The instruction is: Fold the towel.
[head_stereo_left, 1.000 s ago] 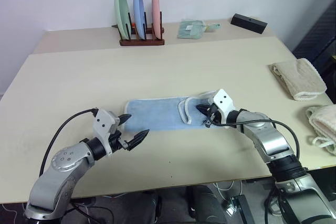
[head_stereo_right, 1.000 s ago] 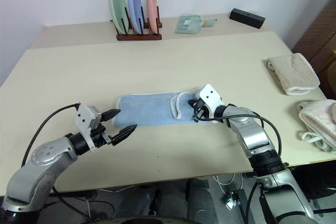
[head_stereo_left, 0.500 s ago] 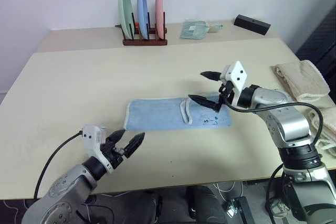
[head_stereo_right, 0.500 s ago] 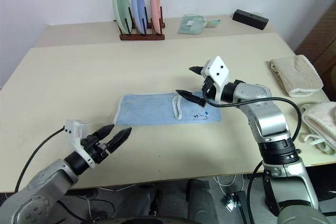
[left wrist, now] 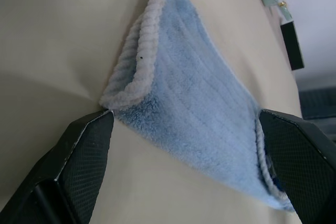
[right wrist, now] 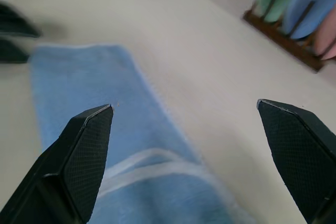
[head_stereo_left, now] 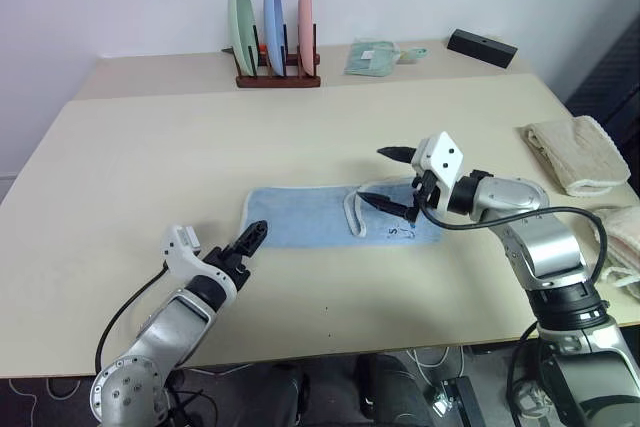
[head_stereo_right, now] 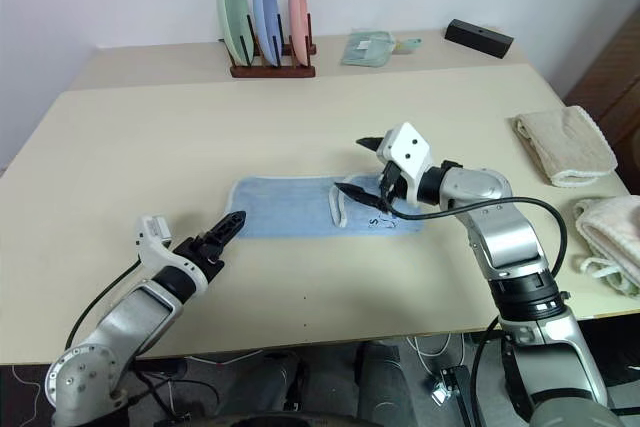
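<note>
The table [head_stereo_left: 120, 167] carries the towel [head_stereo_left: 300, 217] flat near the middle of its front edge, its right end already lapped over itself, with a whitish hem across the fold. The right gripper [head_stereo_left: 390, 177] hangs spread wide and empty just above that lapped end. The left gripper [head_stereo_left: 250, 239] sits low, also agape and empty, at the towel's left front corner. The main risk, I judge: the left fingers pinch only the thin hem, so the corner slips and the next fold lands crooked.

Three plates [head_stereo_left: 270, 19] upright in a rack [head_stereo_left: 279, 77] — far edge; beige towels [head_stereo_left: 572, 152] right; black box [head_stereo_left: 482, 46] behind.
</note>
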